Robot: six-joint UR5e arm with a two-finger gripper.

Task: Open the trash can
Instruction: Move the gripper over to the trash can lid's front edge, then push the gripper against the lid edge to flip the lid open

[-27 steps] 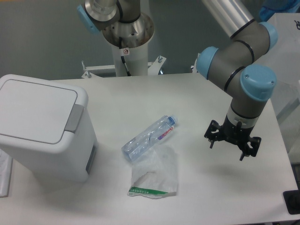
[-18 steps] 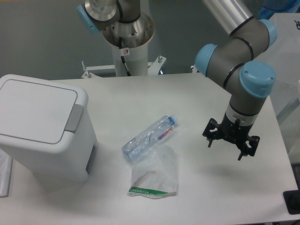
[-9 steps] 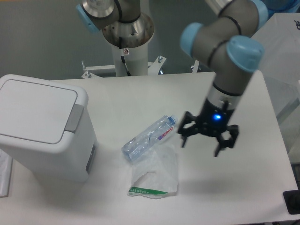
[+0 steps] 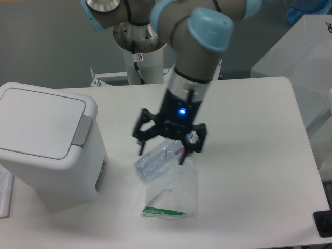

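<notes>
The trash can (image 4: 44,140) is a large white boxy bin at the left of the table. Its flat lid (image 4: 36,120) lies closed, with the grey push tab (image 4: 82,130) on its right edge. My gripper (image 4: 162,151) hangs open in the middle of the table, right of the bin and well apart from it. Nothing is between its black fingers. It hovers over the clear plastic bottle and hides part of it.
A clear plastic bottle (image 4: 158,158) with a blue cap lies under the gripper. A crumpled clear bag (image 4: 171,192) with a green strip sits just in front of it. The arm's base column (image 4: 139,46) stands at the table's back edge.
The arm has swung left from the table's right side to the middle, ending above the bottle. The gripper stays open. Bin, bottle and bag have not moved.
</notes>
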